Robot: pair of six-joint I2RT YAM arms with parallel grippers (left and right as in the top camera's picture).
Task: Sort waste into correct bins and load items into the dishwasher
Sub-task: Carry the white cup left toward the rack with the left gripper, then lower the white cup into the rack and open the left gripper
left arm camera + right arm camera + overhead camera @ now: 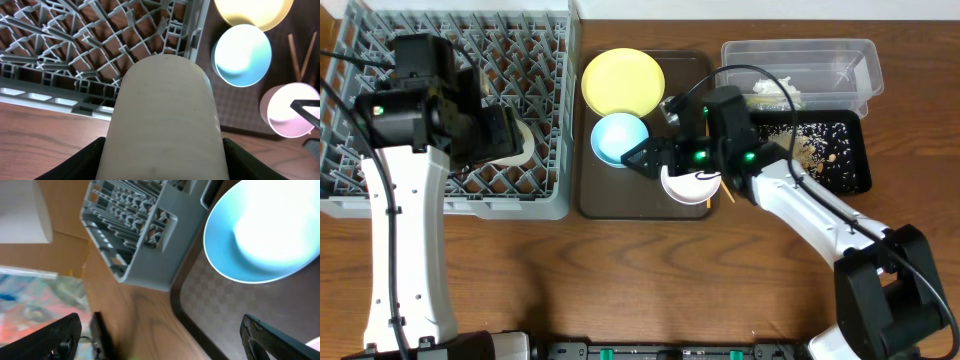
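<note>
L gripper (165,152) clamped on the white cup (165,110); R gripper (160,325) spread wide, nothing in it.
Your L fingers (87,160) pinch the cup from both sides, high over the right part of the dish rack (535,60); it doesn't touch the rack. Your R gripper hovers over the brown tray (620,203), just beside the blue bowl (618,138), w/ one finger above the small white bowl (688,183). Yellow plate (623,80) sits at the tray's back, chopsticks (296,55) by the small bowl. Clear tub (800,55) and black tray (857,172) w/ grains (820,135) lie right of that.
</note>
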